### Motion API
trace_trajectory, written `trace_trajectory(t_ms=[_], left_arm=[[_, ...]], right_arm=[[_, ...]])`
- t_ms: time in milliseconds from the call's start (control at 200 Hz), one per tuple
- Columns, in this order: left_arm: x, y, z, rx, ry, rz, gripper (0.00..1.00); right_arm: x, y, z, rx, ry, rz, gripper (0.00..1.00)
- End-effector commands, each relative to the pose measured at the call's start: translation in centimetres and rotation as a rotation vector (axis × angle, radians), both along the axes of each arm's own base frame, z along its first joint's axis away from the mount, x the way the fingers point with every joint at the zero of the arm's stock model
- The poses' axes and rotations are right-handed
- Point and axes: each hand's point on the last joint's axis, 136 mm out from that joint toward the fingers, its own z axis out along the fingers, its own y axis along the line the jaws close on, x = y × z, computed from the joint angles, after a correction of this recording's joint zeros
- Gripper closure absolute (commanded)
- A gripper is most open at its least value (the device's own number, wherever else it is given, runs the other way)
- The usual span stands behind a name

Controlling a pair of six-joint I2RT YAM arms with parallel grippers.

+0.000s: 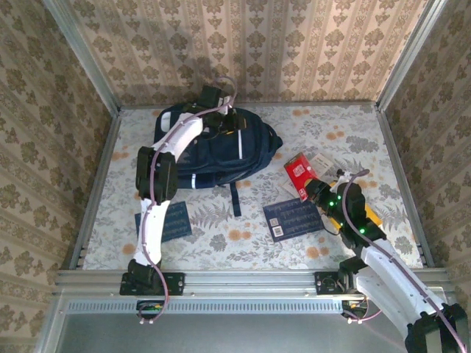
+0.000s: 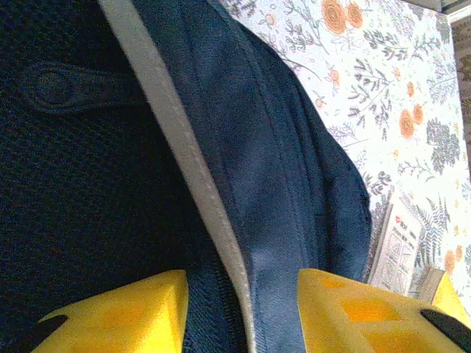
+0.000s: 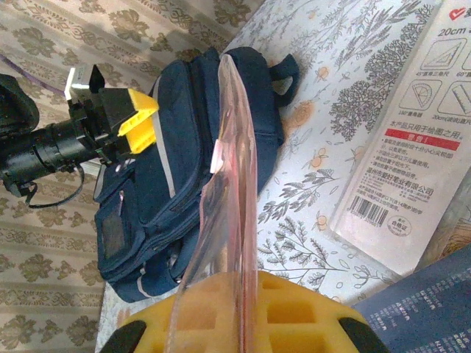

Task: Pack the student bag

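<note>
Back left lies the student bag (image 1: 213, 158). The left gripper (image 2: 239, 309) straddles its white trim (image 2: 184, 162), jaws half open; whether they pinch cloth I cannot tell. I judge it should grip that lip and lift high, giving the right gripper (image 3: 243, 301), clamped tight on a clear pouch (image 3: 232, 169), a wide mouth

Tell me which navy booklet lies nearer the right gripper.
The booklet right of centre, close beside the right gripper; the other booklet lies far left, partly hidden by the left arm.
</note>
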Motion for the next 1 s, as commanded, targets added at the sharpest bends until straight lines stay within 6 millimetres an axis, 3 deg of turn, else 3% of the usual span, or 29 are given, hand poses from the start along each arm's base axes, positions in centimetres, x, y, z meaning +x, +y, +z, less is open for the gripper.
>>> trace_trajectory(t_ms=[0,150,400,580,705,725,830,995], left_arm=[[0.4,0.8,0.8,0.003,-0.01,0.009,0.55],[0.6,-0.7,0.4,-0.067,0.013,-0.01,0.56],[0.2,-3.9,0.4,-0.111,0.024,-0.07,0.71],[0.1,-4.1,-1.1,-0.093,0.065,-0.057,0.74],[-0.2,-3.8,-1.0,-0.075,0.073,-0.059,0.96],[-0.3,-3.7,-0.6,-0.077,0.068,-0.062,1.0],[-0.9,-3.6,1.9,-0.083,0.033,-0.085,1.0],[-3.0,-2.7,8.6,-0.11,-0.051,-0.157,1.0]], right_arm=[[0.6,0.4,0.4,0.031,-0.027,0.02,1.0],[1.2,0.8,0.3,0.042,-0.012,0.033,1.0],[1.9,0.9,0.6,0.036,0.01,0.05,1.0],[2.1,1.3,0.7,0.044,0.038,0.075,1.0],[2.1,1.6,0.5,0.045,0.053,0.089,1.0],[2.1,1.6,0.5,0.043,0.053,0.09,1.0],[2.3,1.5,0.7,0.013,0.05,0.094,1.0],[2.7,1.1,1.8,-0.029,0.02,0.086,1.0]])
